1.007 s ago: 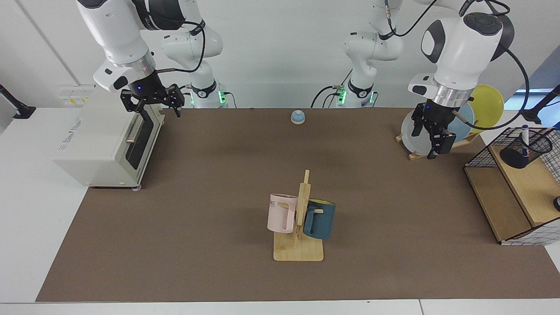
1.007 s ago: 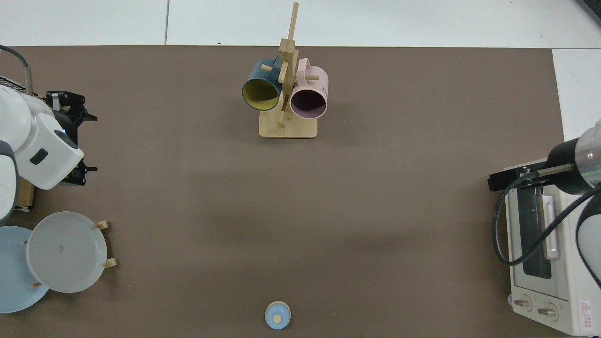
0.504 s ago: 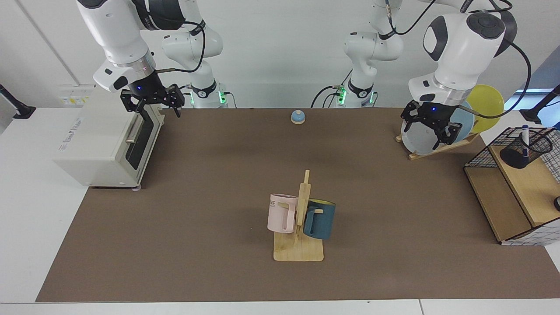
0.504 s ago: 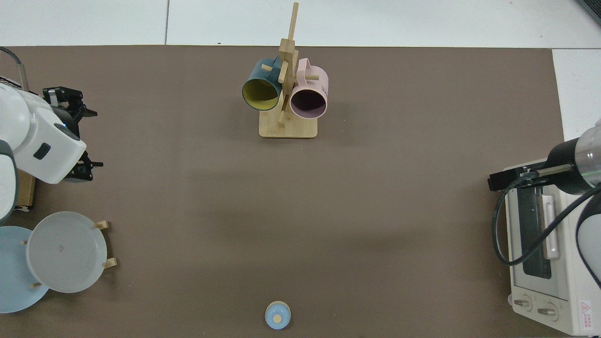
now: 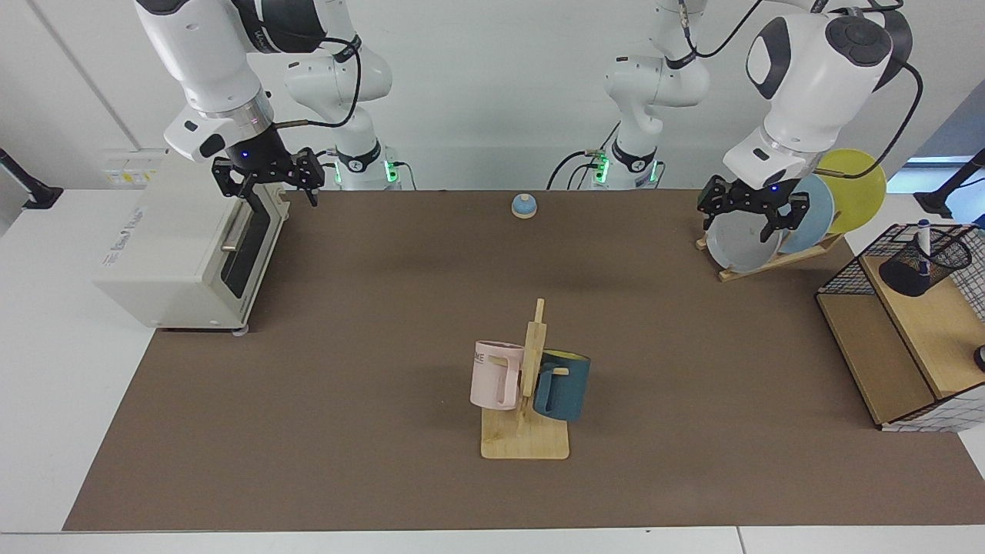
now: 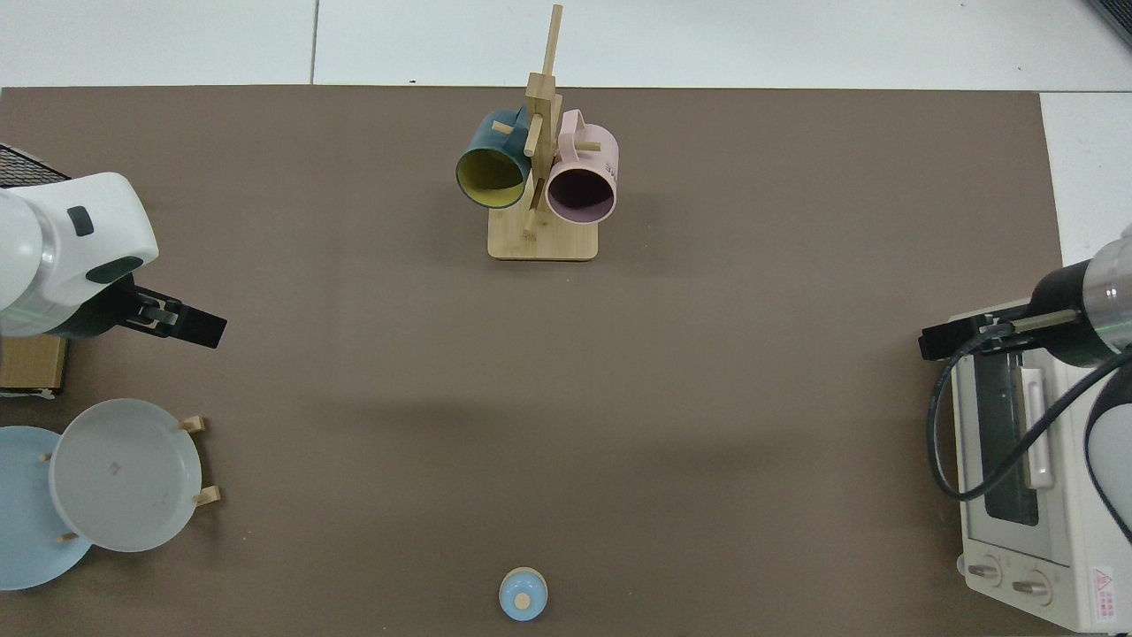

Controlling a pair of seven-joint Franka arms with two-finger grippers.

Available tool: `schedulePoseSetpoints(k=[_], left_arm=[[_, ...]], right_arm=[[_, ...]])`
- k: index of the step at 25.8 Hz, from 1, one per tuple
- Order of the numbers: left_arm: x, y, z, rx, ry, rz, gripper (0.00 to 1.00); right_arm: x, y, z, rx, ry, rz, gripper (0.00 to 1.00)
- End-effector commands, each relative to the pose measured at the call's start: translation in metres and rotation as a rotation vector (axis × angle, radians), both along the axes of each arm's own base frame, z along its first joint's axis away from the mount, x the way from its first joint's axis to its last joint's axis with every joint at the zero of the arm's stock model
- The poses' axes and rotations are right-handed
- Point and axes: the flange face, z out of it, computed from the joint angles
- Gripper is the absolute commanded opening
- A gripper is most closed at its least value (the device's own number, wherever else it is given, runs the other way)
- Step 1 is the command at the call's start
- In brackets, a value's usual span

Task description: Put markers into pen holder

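Blue-capped marker (image 5: 923,238) stands in my holder (image 5: 923,266), so both grippers hang empty and spread: left (image 5: 752,218) by the plates (image 5: 742,242), right (image 5: 267,185) waiting over the oven (image 5: 185,258).

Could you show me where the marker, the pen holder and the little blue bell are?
marker (image 5: 923,237): facing view, on its white barrel just below the blue cap.
pen holder (image 5: 912,277): facing view, on its black mesh wall.
blue bell (image 6: 523,594): top view, on its dome.

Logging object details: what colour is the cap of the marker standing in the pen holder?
Dark blue; the marker shows best in the facing view, upright in the black pen holder.
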Motion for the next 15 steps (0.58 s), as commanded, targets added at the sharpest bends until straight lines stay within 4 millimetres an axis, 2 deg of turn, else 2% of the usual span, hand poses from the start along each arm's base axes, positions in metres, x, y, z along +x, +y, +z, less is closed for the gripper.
schedulePoseSetpoints(k=[1,11,15], left_arm=[[-0.005,-0.006,0.007,-0.018,0.008,0.077,1.0],[-0.005,0.012,0.007,-0.01,0.015,0.107,1.0],[-0.007,0.016,0.013,-0.009,0.004,0.11,1.0]], right_arm=[[-0.003,-0.003,0.003,0.018,-0.003,0.016,1.0],[-0.003,-0.003,0.003,0.017,-0.003,0.016,1.0],[-0.003,-0.002,0.003,0.017,-0.003,0.017,1.0]])
